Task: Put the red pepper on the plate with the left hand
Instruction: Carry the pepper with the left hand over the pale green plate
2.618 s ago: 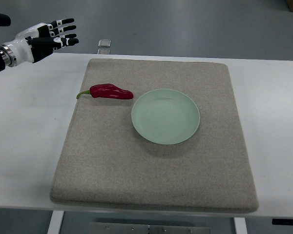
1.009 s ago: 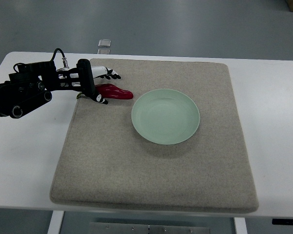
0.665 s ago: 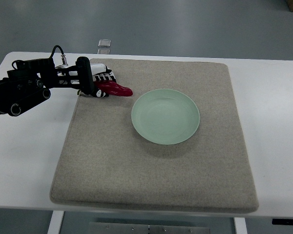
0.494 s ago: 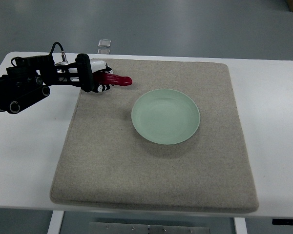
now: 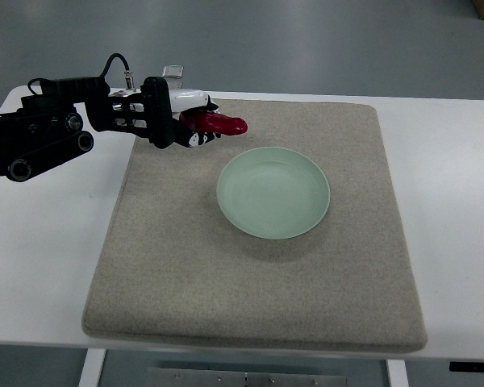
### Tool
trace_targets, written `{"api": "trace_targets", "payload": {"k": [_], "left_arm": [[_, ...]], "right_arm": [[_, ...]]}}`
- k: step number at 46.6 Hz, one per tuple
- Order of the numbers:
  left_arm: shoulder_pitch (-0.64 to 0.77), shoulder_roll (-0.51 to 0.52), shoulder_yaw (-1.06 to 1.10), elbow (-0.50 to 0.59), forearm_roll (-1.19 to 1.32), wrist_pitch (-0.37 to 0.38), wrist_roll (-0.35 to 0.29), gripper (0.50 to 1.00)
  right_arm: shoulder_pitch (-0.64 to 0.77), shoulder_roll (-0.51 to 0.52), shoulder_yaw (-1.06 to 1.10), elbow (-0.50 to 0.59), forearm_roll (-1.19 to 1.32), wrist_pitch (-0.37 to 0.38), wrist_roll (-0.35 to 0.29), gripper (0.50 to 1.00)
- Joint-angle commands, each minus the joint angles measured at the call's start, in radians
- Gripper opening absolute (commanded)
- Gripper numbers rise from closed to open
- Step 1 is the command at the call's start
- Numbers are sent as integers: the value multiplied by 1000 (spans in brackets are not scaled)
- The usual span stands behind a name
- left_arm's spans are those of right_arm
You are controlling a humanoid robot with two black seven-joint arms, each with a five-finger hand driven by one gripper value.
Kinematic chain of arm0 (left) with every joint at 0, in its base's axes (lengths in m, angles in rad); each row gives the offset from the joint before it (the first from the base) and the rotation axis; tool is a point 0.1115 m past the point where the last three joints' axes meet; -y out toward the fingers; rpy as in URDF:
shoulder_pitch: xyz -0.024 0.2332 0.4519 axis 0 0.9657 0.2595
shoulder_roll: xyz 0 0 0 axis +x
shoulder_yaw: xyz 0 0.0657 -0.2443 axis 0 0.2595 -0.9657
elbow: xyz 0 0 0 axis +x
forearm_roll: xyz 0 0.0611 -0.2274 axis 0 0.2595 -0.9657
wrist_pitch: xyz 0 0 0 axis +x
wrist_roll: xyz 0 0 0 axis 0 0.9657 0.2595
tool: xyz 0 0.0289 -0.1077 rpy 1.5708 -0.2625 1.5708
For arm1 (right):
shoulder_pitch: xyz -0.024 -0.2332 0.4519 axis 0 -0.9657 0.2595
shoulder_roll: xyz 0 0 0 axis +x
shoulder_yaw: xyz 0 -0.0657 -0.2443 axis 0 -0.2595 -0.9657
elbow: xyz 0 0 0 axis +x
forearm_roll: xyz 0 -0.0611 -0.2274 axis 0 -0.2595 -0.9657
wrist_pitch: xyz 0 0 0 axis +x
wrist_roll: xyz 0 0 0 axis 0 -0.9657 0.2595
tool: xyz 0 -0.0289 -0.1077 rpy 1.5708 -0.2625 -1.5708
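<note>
The left hand [image 5: 187, 119] grips the red pepper [image 5: 220, 123] — its tip pointing right, near the plate [image 5: 273, 192].

Plate [image 5: 273, 193] on mat [image 5: 250, 274], mat on table [image 5: 40, 242]. Pepper [image 5: 219, 123] in left hand [image 5: 181, 117], up-left of plate.

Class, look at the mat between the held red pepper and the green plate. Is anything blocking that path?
Nothing visible. The left hand holds the red pepper up-left of the plate; only bare grey mat lies between them.
</note>
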Motion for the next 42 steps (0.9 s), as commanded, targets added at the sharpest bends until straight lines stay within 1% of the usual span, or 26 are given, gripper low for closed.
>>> {"api": "trace_targets", "payload": {"k": [1,8,14,18,23,30,32,33,34,35,38,41,42], "left_arm": [[-11,-7,2,-39,2,-3,2,500],[-22,-17,8,-76,5,-7,2,500],[-16,-72,19,-75,17,-7,2,500],[-8,-103,29,-70,71,-7,5,500],[0,-122,29,-69,123,-4,6,500],[3,-141,29,-59,126,-4,8,500],[3,-144,29,-59,126,-4,8,514],[4,-144,29,-59,128,-4,8,525],[6,-147,29,-59,126,-4,8,550],[7,-147,29,-59,128,-4,8,591],[9,-147,29,-55,128,-4,8,762],[9,-147,29,-44,128,-4,8,861],[9,-147,29,-44,128,-4,8,885]], "right_arm": [[0,0,0,1,0,-1,0,928],[0,0,0,0,0,0,0,928],[0,0,0,1,0,0,0,928],[0,0,0,1,0,-1,0,928],[0,0,0,1,0,0,0,928],[0,0,0,0,0,0,0,928],[0,0,0,1,0,0,0,928],[0,0,0,0,0,0,0,928],[0,0,0,1,0,0,0,928],[0,0,0,1,0,-1,0,928],[0,0,0,0,0,0,0,928],[0,0,0,0,0,-1,0,928],[0,0,0,0,0,-1,0,928]]}}
